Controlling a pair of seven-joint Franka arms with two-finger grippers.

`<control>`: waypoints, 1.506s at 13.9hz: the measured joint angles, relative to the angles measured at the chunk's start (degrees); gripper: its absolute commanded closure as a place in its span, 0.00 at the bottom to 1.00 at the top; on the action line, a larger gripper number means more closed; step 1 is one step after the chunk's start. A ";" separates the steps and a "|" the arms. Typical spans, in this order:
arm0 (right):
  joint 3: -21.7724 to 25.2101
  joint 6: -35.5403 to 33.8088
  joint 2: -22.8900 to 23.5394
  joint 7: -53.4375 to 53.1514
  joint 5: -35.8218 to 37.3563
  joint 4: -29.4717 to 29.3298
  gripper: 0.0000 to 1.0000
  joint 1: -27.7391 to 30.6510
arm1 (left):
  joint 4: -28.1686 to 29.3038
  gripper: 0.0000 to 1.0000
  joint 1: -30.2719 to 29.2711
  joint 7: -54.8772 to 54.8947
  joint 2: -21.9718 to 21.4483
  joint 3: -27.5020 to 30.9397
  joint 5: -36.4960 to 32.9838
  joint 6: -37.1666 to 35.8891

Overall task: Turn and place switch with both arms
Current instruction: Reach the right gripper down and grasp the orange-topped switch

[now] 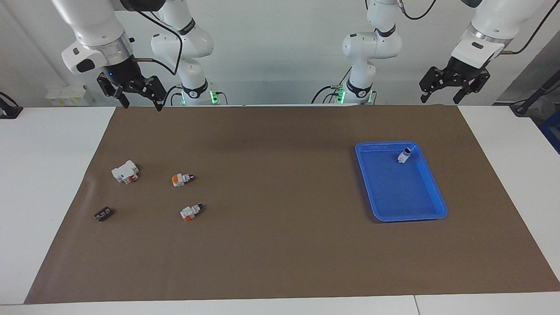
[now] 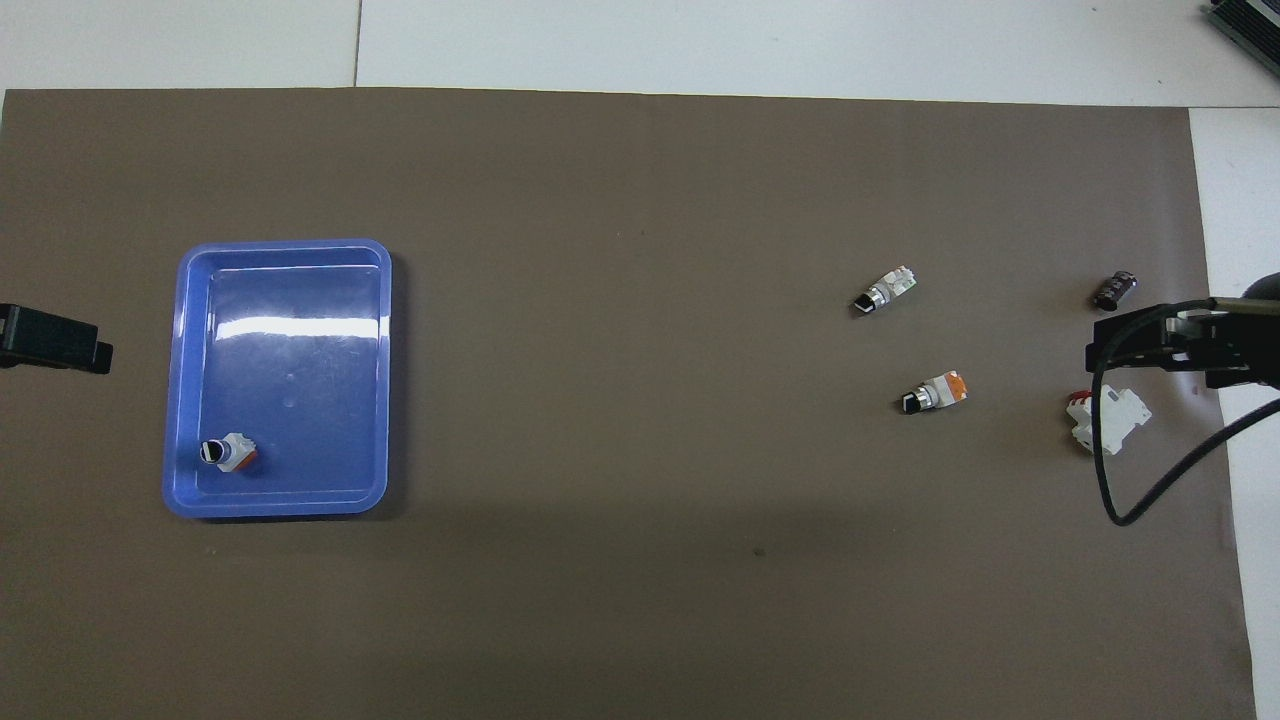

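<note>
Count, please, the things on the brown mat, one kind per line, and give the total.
Small switches: 3, one in the tray, two on the mat
Larger white block: 1
Dark brown block: 1
Blue tray: 1
Total: 6

Table mat (image 1: 280,245): matt brown sheet, smooth, like paper or thin vinyl. Tabletop (image 1: 48,175): plain white, smooth, faintly satin. Tray (image 1: 437,205): blue plastic, glossy, with bright glare on its floor. Switches (image 1: 182,179): white and orange plastic bodies, black knob ends. Larger white block (image 1: 125,172): moulded plastic. Arms (image 1: 372,46): glossy white shells, silvery metal wrists.
</note>
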State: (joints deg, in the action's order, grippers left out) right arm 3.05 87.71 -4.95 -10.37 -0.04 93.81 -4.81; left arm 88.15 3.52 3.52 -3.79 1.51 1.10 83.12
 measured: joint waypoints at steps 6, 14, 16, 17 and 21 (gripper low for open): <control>0.36 10.76 -0.11 -0.24 0.03 3.26 0.00 2.36 | 0.00 0.00 0.00 0.00 -0.01 0.00 0.00 -0.01; -0.19 32.39 -1.52 -27.06 -0.03 21.10 0.00 2.13 | 0.00 0.00 -0.01 0.00 -0.01 0.00 0.00 -0.02; -0.17 32.61 -1.14 -37.46 -0.03 23.75 0.00 2.26 | 0.00 0.00 -0.01 0.00 -0.01 0.00 0.00 -0.02; -0.01 32.75 -0.63 -41.75 -0.03 25.23 0.00 2.38 | 0.00 0.00 -0.01 0.00 -0.01 0.00 0.00 -0.02; 0.22 34.35 3.25 -49.75 -0.06 30.94 0.00 2.52 | 0.00 0.00 -0.01 0.00 -0.02 0.00 0.00 -0.02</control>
State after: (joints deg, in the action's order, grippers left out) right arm 3.28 122.06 -1.69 -60.12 -0.10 124.75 -2.29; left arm 88.15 3.52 3.52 -3.80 1.51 1.10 83.10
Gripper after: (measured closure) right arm 0.000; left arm 0.000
